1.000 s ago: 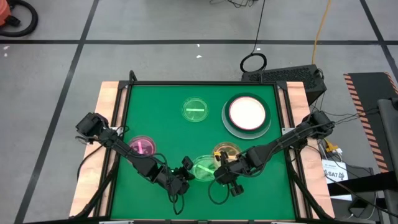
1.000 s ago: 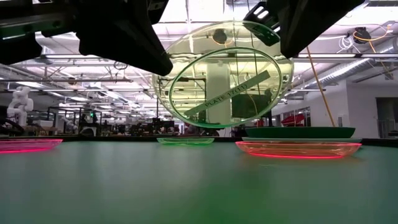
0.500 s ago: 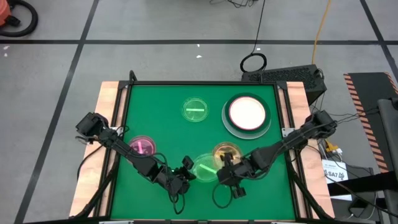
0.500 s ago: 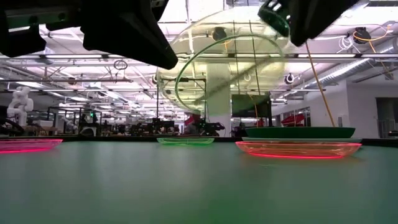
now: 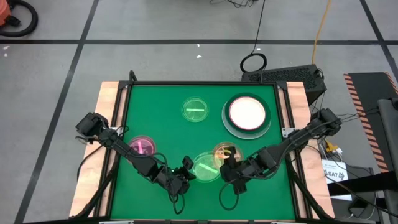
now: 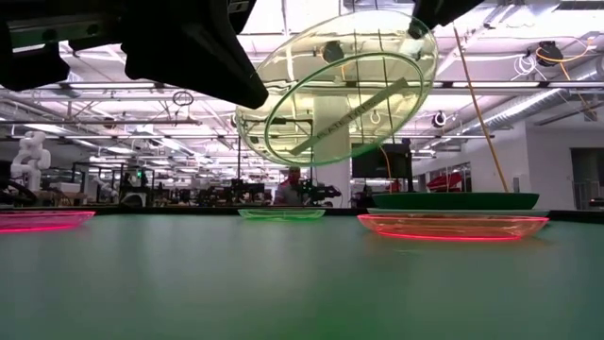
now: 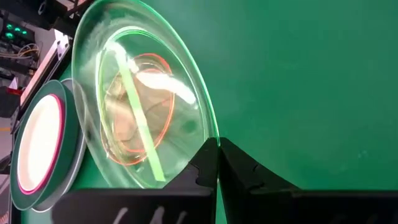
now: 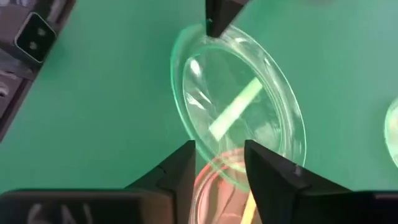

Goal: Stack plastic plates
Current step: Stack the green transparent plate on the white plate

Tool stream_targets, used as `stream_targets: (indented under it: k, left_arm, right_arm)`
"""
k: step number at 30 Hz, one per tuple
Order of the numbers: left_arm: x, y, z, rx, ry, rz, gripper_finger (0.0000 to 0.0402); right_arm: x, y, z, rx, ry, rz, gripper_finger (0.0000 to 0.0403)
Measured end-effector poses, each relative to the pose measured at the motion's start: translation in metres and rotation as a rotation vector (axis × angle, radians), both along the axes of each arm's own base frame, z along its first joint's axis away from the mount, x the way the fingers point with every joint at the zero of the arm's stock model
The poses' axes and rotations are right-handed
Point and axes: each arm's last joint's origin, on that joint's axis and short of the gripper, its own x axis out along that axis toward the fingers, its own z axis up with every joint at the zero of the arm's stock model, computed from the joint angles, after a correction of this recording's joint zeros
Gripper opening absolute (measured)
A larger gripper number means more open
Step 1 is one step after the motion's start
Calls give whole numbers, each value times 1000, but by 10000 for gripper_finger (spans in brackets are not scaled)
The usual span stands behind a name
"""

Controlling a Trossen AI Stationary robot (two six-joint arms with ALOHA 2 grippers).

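A translucent green dish (image 5: 205,167) with a bar mark hangs tilted above the table's near middle. My left gripper (image 5: 188,171) is shut on its left rim. My right gripper (image 8: 219,163) is open at the dish's right rim, one finger on either side of the rim, with no touch showing. An amber dish (image 5: 225,151) lies on the mat just beyond. A pink dish (image 5: 143,146) lies on the mat at the left and a second green dish (image 5: 194,109) at the far middle. A cream plate (image 5: 247,112) tops a hot-pink and a dark-green plate at the far right. My left gripper pinches the green dish's rim (image 7: 208,138) at its left edge between its two shut fingers. The fingers slant down from the table's left. The dish is lifted clear of the mat and tilted, its right edge (image 6: 425,33) higher than the held edge.
The green mat (image 5: 161,106) is bordered by a black frame and wooden side strips (image 5: 109,99). Bare mat lies at the far left and along the near edge. Cables and a black box (image 5: 286,76) lie beyond the far right corner.
My right gripper has opened, let go of the green dish's right rim and risen a little. The dish stays up in my left gripper and has tipped a little.
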Motion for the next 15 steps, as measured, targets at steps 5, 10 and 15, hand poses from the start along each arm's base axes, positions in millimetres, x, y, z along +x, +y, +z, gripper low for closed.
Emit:
stream_targets:
  k: [5, 10, 15]
  left_arm:
    - [1, 2, 0, 0, 2, 5, 5]
    - [1, 2, 0, 1, 3, 5, 5]
    - [1, 2, 0, 1, 3, 4, 5]
  right_arm:
    - [9, -4, -5, 40, 22, 42, 153]
    - [13, -7, -10, 56, 49, 62, 151]
    - [18, -10, -17, 69, 80, 74, 136]
